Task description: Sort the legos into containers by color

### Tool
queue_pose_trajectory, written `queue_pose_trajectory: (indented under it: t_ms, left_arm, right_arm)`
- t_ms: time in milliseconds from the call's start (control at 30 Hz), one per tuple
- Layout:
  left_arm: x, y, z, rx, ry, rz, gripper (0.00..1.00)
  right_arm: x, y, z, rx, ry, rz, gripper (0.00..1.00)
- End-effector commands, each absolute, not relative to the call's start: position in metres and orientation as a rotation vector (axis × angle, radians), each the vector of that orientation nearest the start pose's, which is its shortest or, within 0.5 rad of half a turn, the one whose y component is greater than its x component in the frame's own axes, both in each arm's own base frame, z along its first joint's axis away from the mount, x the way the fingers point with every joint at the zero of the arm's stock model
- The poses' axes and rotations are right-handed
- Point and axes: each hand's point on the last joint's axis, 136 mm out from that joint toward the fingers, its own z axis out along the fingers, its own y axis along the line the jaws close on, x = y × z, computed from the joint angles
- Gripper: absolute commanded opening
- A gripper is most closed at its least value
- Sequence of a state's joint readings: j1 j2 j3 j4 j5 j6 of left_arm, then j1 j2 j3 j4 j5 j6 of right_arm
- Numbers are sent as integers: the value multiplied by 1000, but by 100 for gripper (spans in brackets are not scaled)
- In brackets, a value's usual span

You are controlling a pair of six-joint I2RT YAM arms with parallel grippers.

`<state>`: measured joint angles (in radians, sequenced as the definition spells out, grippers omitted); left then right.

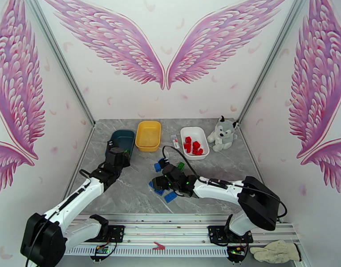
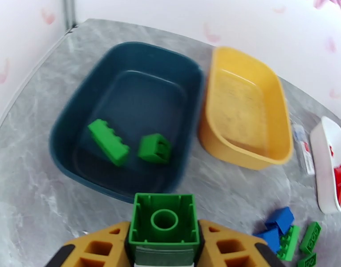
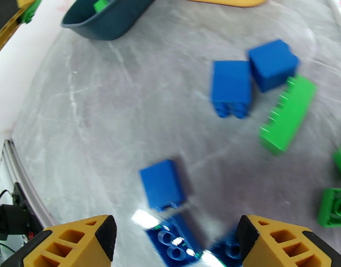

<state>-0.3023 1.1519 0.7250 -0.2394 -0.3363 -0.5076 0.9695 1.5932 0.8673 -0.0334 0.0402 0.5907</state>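
Observation:
My left gripper (image 2: 164,234) is shut on a square green lego (image 2: 164,221), hollow side toward the camera, just short of the near rim of the dark teal container (image 2: 63,125). Two green legos (image 2: 109,141) lie in that container. The yellow container (image 2: 241,150) beside it holds nothing. The white container (image 1: 188,129) holds several red legos (image 1: 192,146). My right gripper (image 3: 177,234) stands open low over loose blue legos (image 3: 163,184), one (image 3: 172,239) lying between its fingers. More blue legos (image 3: 231,86) and green legos (image 3: 288,114) lie beyond it.
A plush husky (image 1: 222,133) sits right of the white container, and a small white-and-red tube (image 1: 175,141) lies between the yellow and white containers. A glove (image 1: 275,252) rests off the table's near right corner. Walls close the table on three sides.

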Motion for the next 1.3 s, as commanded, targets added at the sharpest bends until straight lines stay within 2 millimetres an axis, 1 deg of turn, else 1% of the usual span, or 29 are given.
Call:
queue_pose_trajectory:
  t_ms: [0, 67, 100, 133, 167, 233, 300, 367, 500, 633, 700, 767, 867, 967, 1033, 1167, 1267]
  left_arm:
    - [373, -43, 166, -387, 2185, -109, 38]
    - [392, -37, 164, -404, 2198, -106, 38]
    - [399, -35, 163, -411, 2202, -100, 41]
    - [407, -34, 162, -414, 2211, -100, 46]
    - [414, -35, 162, -411, 2215, -102, 56]
    - [420, -41, 163, -394, 2220, -104, 68]
    - [420, -48, 167, -370, 2211, -93, 74]
    - [412, -58, 171, -343, 2195, -82, 77]
    - [394, -81, 182, -283, 2163, -118, 78]
    - [370, -113, 190, -186, 2153, -161, 78]
    - [356, -130, 188, -133, 2164, -187, 78]
    - [339, -144, 181, -87, 2177, -200, 78]
    - [316, -162, 164, -47, 2199, -257, 79]
    - [295, -182, 145, -8, 2220, -322, 78]
    - [283, -199, 132, 38, 2245, -357, 76]
    - [269, -230, 109, 124, 2292, -373, 73]
    - [267, -249, 88, 170, 2333, -373, 71]
  right_arm:
    - [247, 366, 94, -455, 2405, 761, 77]
    - [248, 366, 95, -457, 2404, 760, 76]
    - [248, 366, 96, -458, 2403, 758, 76]
    - [247, 364, 96, -461, 2405, 751, 77]
    - [247, 362, 98, -461, 2400, 745, 77]
    - [247, 356, 100, -457, 2393, 723, 77]
    - [247, 347, 102, -449, 2387, 690, 79]
    - [248, 336, 104, -433, 2378, 650, 80]
    - [250, 312, 105, -380, 2370, 583, 80]
    - [251, 284, 103, -311, 2370, 548, 80]
    - [250, 272, 103, -280, 2366, 533, 80]
    - [251, 257, 102, -236, 2364, 510, 80]
    - [251, 238, 102, -184, 2359, 503, 81]
    - [249, 225, 103, -151, 2354, 501, 82]
    - [247, 219, 103, -137, 2350, 499, 83]
    - [243, 211, 101, -112, 2347, 503, 83]
    - [241, 207, 99, -96, 2349, 506, 84]
